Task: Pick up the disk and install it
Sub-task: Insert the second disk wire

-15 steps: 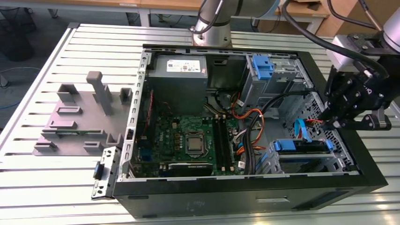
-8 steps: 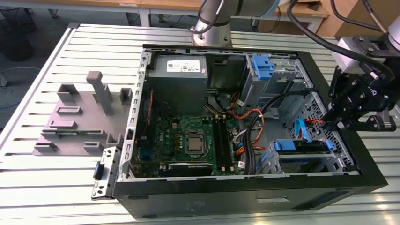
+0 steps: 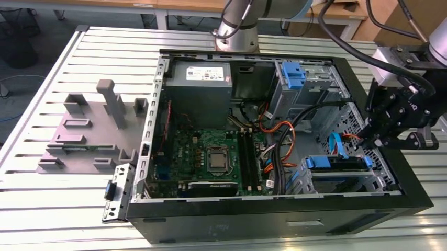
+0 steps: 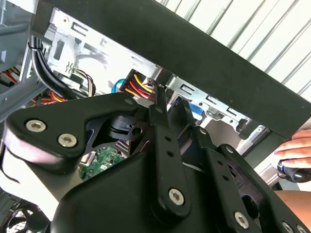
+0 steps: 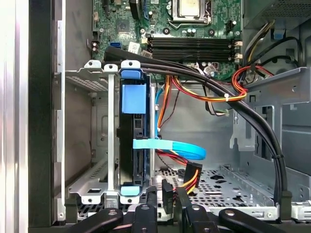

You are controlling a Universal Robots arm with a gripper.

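Disk (image 5: 133,141) sits slotted in the drive cage (image 5: 99,77), just ahead of the fingers (image 5: 146,206); install looks nearly done, grip state unclear.

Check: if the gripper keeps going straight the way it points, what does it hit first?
Likely the power plug with red and yellow wires, directly ahead of the gripper in the first wrist view, above the case's perforated floor. The drive in its blue bracket sits off to one side. Depth unclear.

Open PC case (image 3: 279,219), mobo (image 3: 209,157), grey rack (image 3: 91,130).
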